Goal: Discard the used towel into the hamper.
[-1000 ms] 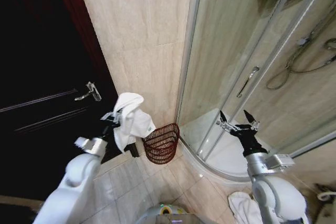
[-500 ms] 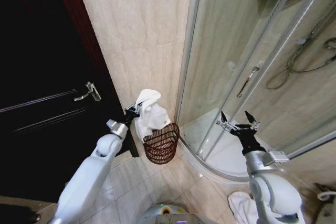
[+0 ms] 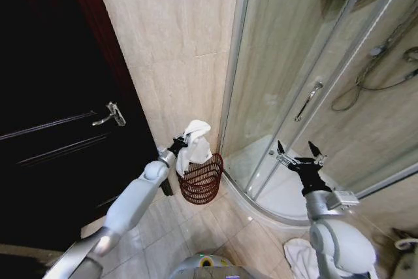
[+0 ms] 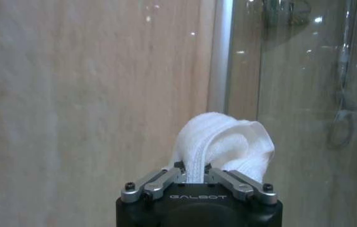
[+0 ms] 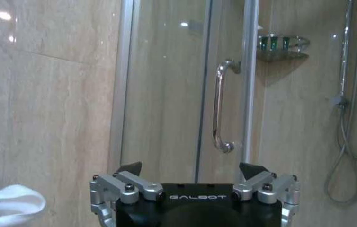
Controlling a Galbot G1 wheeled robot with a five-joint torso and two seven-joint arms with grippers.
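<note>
While the left gripper [image 3: 182, 141] stays stretched toward the wall, clenched on the white towel [image 3: 194, 140], the hamper [image 3: 201, 178] sits just below it. The right gripper [image 3: 299, 156] waits spread open beside the shower door [image 3: 307, 83].

You have the hamper [image 3: 201, 179] on the floor at the foot of the wall, between the door [image 3: 59, 129] on its left and the shower enclosure [image 3: 313, 89] on its right. The towel [image 3: 194, 140] hangs directly above the hamper's rim, clamped in the left gripper [image 3: 182, 140], which is on the towel's left. Your right gripper [image 3: 299, 155] is well to the right, before the shower door handle [image 3: 308, 100], fingers spread. A second towel [image 3: 299, 256] lies on the floor by the robot's right side.
</note>
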